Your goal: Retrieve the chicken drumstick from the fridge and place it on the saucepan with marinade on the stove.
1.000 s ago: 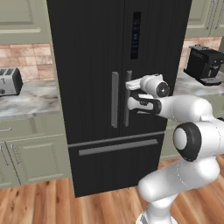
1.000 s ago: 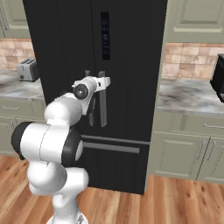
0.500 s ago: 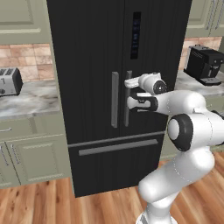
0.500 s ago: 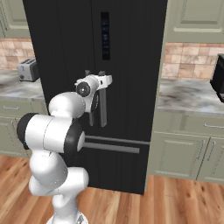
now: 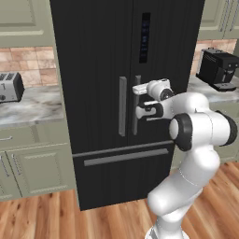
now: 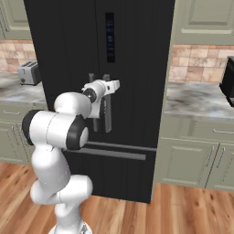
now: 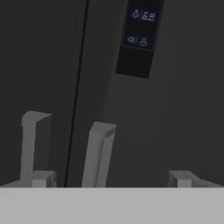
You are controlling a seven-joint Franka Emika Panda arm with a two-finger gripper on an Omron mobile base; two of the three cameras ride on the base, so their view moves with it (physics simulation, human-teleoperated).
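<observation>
The fridge [image 5: 98, 60] stands shut between two stretches of counter, both upper doors closed and the drawer front below closed too. Its two long grey handles [image 5: 122, 106] run side by side down the middle, one on each door, and a dark panel [image 5: 145, 38] with small lit icons sits high on the right door.

The arm reaches forward from the base so that the gripper [image 5: 138, 99] sits right at the right door's handle, near the top of it. In the hand view that handle [image 7: 98, 153] rises between the two fingertips [image 7: 41, 178], and the left door's handle [image 7: 31, 142] stands just beside the left tip. The jaws are spread wide, one on each side of the right handle; whether either pad touches it is hard to tell from here, but they do not look closed on it. In the right base view the gripper [image 6: 104, 93] lies over the handles in the same spot.

With the doors closed, the inside of the fridge is hidden.

On the left counter [image 5: 28, 109], well apart from the fridge, stands a toaster [image 5: 10, 87]. On the right counter sits a black coffee machine [image 5: 218, 69]. Pale green cabinets [image 5: 32, 172] run under both counters, and the floor [image 5: 51, 217] is wood.
</observation>
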